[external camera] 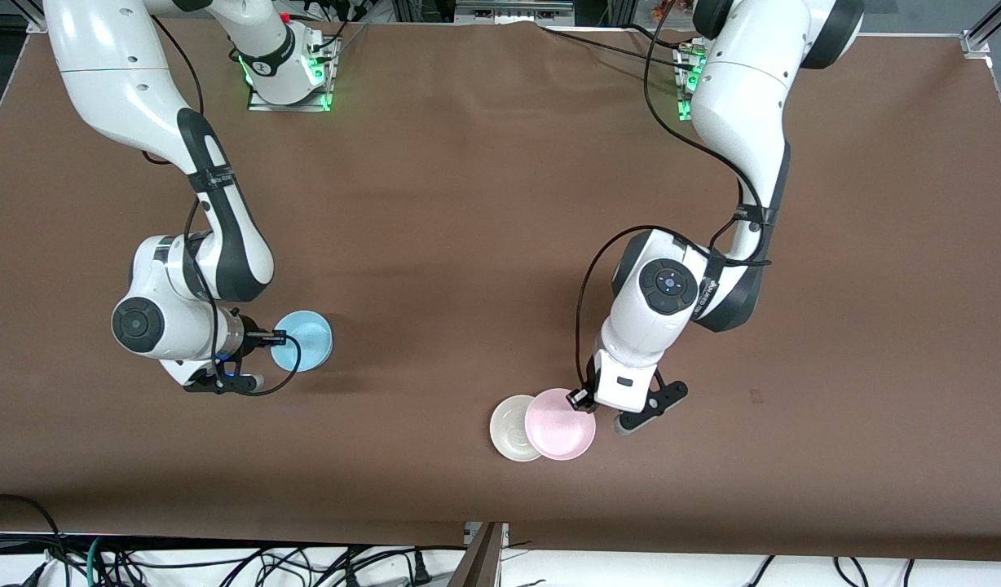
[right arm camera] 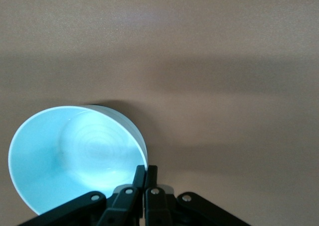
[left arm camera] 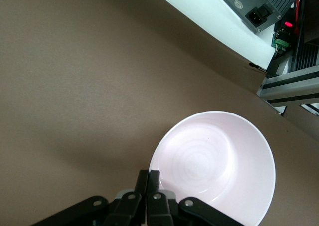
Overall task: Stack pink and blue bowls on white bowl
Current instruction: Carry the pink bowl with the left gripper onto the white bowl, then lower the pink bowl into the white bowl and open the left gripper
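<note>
1. Bowls first: the pink bowl hangs from the left gripper, whose fingers are pinched together on its rim. In the front view it overlaps the edge of the white bowl, which sits on the brown table near the front camera.
2. The left wrist view shows the same pinch: thin fingertips closed on the pink bowl's rim, with the bowl tilted.
3. The blue bowl is clamped by its rim in the right gripper, toward the right arm's end of the table, well apart from the other two bowls. The right wrist view shows this bowl upright, apparently still on the table.
4. Judged from this, the pink bowl is off-centre over the white one. Released here, it could land on the white rim, tip, or slide off onto the table.
5. A rim pinch is a narrow hold on smooth plastic, so either bowl could swing or slip if its arm moves sharply.
6. When the blue bowl comes across, the two arms will share a tight space and could collide, or nudge the light stack.
</note>
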You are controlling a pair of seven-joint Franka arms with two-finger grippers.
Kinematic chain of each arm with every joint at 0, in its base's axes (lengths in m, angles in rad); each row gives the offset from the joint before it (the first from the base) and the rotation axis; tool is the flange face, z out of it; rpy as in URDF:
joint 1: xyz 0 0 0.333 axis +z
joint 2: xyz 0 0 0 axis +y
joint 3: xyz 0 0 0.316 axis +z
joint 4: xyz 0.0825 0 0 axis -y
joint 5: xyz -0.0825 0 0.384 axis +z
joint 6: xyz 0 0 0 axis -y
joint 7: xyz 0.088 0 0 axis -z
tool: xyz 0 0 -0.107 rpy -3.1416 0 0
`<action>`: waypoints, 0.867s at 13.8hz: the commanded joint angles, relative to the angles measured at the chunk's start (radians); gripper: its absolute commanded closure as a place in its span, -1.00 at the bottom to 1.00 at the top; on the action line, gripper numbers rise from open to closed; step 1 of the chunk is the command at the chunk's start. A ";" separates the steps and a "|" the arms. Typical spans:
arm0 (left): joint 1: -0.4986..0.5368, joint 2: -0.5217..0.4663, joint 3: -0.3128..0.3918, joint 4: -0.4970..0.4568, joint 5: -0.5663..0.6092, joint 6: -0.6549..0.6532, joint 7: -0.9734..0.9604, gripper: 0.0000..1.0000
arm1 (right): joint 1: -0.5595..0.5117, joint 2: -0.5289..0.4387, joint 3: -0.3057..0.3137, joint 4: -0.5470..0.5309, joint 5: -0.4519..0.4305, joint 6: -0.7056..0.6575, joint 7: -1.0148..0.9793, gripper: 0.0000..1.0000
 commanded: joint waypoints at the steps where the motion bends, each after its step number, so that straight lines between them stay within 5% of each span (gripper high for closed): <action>1: -0.027 0.050 0.025 0.092 -0.001 -0.010 -0.057 1.00 | 0.002 -0.003 0.004 -0.001 0.013 -0.002 0.004 1.00; 12: -0.096 0.139 0.068 0.153 -0.002 0.019 -0.111 1.00 | 0.001 -0.005 0.004 0.001 0.015 -0.002 0.001 1.00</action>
